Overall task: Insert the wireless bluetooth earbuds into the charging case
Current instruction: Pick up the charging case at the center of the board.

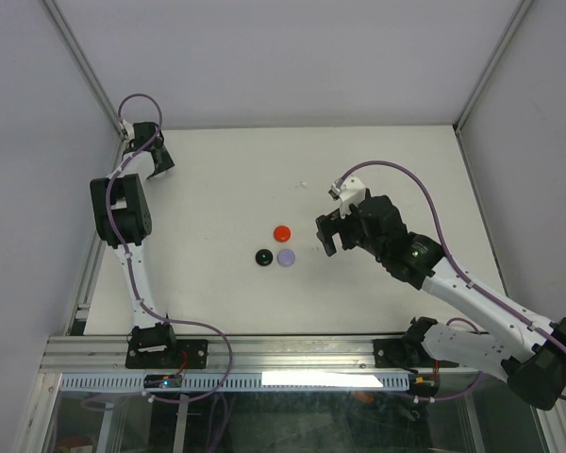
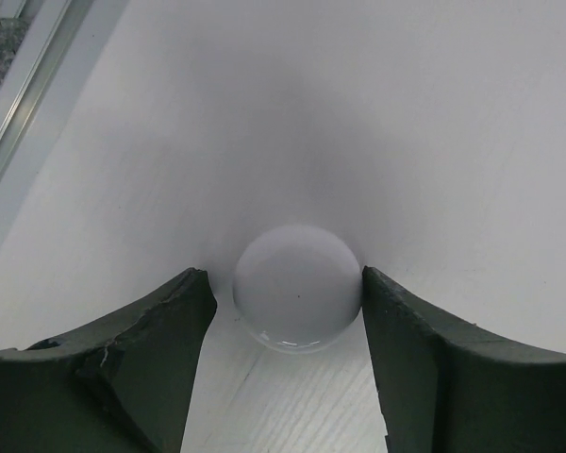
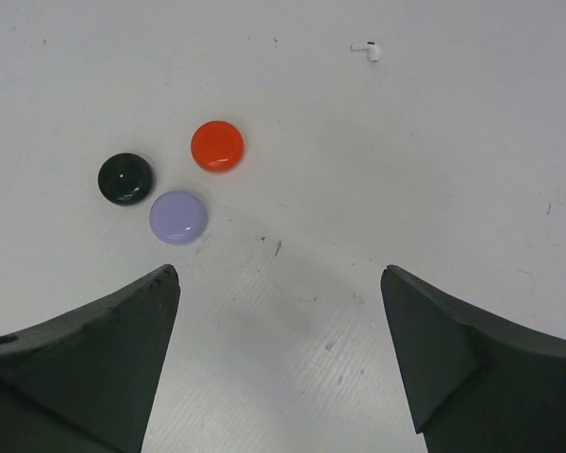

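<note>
My left gripper [image 2: 283, 274] is down at the table's far left corner [image 1: 157, 160], its jaws either side of a white round domed case [image 2: 297, 288]. The right finger [image 2: 424, 349] touches the case. A narrow gap remains at the left finger [image 2: 160, 340]. A tiny white stemmed earbud [image 3: 368, 49] lies alone on the table, also visible in the top view [image 1: 303, 185]. My right gripper [image 3: 278, 270] hovers open and empty right of centre [image 1: 325, 236], with the earbud well beyond its fingertips.
Three closed round cases sit grouped at mid-table: red [image 1: 281, 232], black [image 1: 262, 257] and lavender [image 1: 286, 256]; they are ahead and left of my right jaws. A metal frame rail [image 2: 19, 104] runs close along the left of my left gripper.
</note>
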### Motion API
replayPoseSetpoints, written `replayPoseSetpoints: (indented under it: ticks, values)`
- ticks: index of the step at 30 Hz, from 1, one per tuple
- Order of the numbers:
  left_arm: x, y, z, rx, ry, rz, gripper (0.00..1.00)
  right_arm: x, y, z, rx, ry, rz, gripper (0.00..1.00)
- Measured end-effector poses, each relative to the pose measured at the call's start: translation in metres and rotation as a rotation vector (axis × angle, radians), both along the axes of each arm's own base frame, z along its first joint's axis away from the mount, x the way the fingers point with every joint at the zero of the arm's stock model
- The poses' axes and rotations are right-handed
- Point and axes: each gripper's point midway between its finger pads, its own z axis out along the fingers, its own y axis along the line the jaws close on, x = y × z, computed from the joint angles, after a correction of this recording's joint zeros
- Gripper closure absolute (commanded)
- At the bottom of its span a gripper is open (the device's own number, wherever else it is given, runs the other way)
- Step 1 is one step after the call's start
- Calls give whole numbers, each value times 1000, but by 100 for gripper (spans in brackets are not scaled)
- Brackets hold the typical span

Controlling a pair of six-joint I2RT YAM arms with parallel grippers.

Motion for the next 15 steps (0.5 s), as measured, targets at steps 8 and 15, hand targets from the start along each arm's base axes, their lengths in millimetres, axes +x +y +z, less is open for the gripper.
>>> replayPoseSetpoints:
  ticks: [8,15]
  values:
    - [5,-1,-1,19,2,-49,50,0,0,0,-1,1,0,9]
    - [-4,-11,1,7,-7,-173,53,-1,0,0,1,3,3,9]
